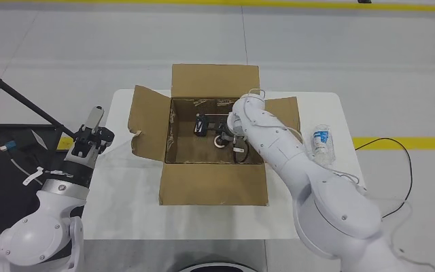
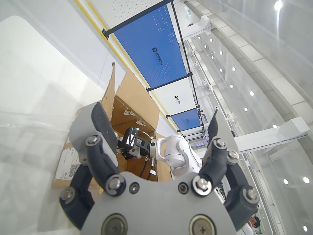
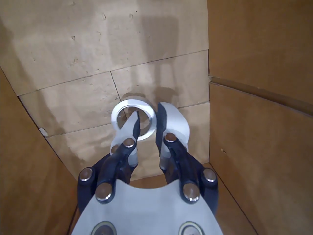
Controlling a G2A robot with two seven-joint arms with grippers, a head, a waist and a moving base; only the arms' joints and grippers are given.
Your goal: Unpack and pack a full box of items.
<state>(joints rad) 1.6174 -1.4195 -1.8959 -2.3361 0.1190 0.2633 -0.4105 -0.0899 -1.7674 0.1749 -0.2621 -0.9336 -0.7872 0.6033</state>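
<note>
Open brown cardboard box [image 1: 214, 183] at middle of white table [image 1: 136, 204], flaps splayed outward. Left hand [image 2: 156, 113] beside table's left edge, fingers wide apart, nothing held. Right hand [image 3: 148, 113] down inside box, fingers a little apart, astride wall of white tape roll [image 3: 114, 119]: one finger in hole, other outside. Roll flat on box floor. Clear plastic bottle [image 1: 322, 143] lying on table near box's right flap

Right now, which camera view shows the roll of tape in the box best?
The right wrist view: the roll of tape lies on the box floor, the right gripper astride its wall. The top view gives a small white ring beside the arm. In the left wrist view the box wall hides the floor.
</note>
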